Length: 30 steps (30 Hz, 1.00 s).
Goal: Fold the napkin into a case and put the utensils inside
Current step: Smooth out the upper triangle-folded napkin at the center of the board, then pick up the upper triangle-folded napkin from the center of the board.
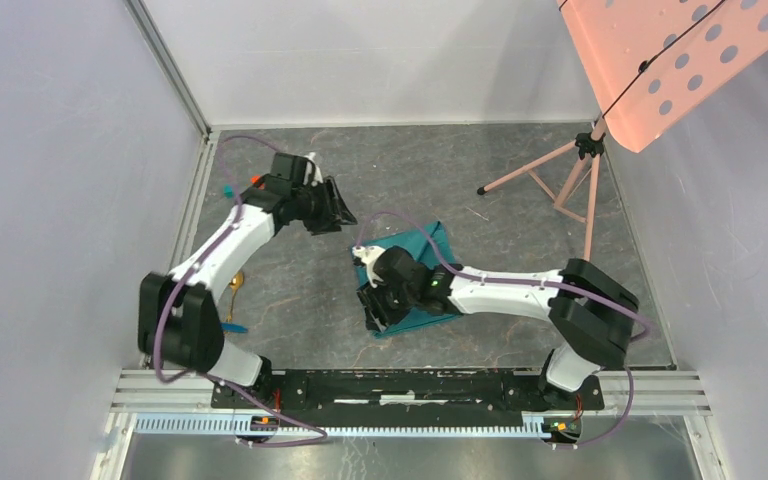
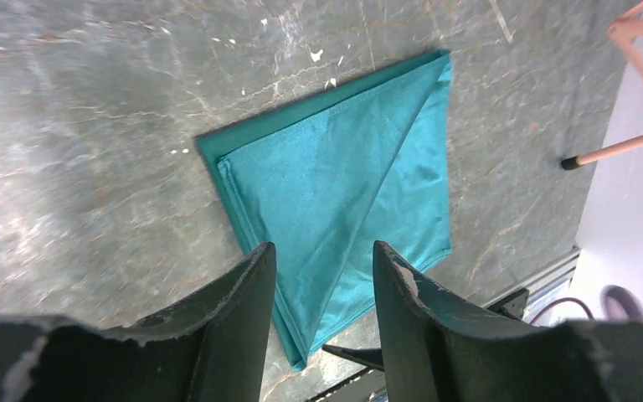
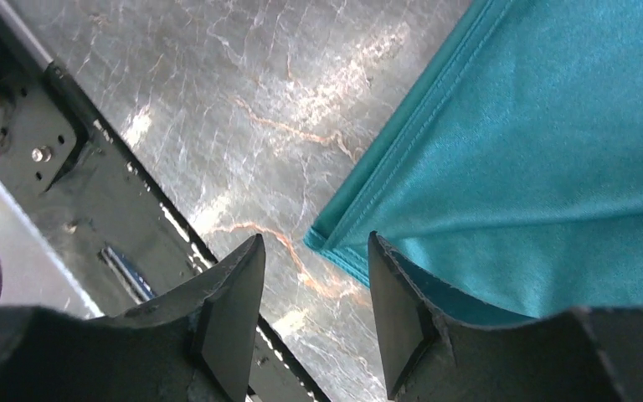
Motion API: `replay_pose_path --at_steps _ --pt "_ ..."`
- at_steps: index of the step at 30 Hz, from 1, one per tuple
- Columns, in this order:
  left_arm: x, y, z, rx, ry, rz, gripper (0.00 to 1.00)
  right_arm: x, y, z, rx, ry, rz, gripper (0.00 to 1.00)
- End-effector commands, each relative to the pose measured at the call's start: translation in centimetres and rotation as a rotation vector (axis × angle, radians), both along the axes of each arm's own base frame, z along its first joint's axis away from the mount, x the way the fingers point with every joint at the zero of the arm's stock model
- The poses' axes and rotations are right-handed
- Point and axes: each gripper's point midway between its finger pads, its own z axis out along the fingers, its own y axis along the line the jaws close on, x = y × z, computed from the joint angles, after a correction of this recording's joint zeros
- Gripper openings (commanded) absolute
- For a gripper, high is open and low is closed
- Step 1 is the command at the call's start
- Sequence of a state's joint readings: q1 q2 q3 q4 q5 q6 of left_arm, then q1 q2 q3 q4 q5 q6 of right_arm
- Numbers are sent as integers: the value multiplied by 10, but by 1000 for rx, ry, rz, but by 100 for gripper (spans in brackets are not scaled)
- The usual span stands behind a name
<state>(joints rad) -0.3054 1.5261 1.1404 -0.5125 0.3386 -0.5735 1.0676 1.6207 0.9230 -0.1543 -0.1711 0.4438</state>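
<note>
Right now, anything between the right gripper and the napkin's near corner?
Nothing visible. The right gripper is open directly over a corner of the napkin, with only table showing beside that corner.

The right hand (image 3: pixel 316 280) hangs over the grey marbled bench (image 3: pixel 243 84), its two black fingers parted with nothing gripped. Just ahead of the gap lies a layered corner of the soft teal-green fabric napkin (image 3: pixel 552 167), which spreads off to the hand's right. A black metal rail (image 3: pixel 92 193) runs along its left.
</note>
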Motion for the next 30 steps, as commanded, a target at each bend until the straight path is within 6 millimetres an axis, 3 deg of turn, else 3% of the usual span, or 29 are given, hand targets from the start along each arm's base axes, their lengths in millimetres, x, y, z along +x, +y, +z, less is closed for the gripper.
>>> replay_pose_path --at_steps 1,6,10,16,22,26,30 --pt "-12 50 32 77 -92 81 56 9 -3 -10 -169 -50 -102 55" --pt "-31 101 38 160 -158 202 61 6 8 -14 -210 -82 -102 56" --pt "-40 122 36 205 -178 230 62 3 8 -23 -265 -89 -102 48" --pt "-45 129 28 197 -179 234 62 0 6 -40 -333 -86 -85 44" --pt "-45 131 20 182 -172 235 62 -1 3 -50 -415 -109 -46 50" --pt "-46 133 17 176 -167 234 62 -4 -16 -65 -499 -129 -38 48" --pt "-47 131 17 168 -170 227 62 6 -39 -69 -617 -226 -42 39"
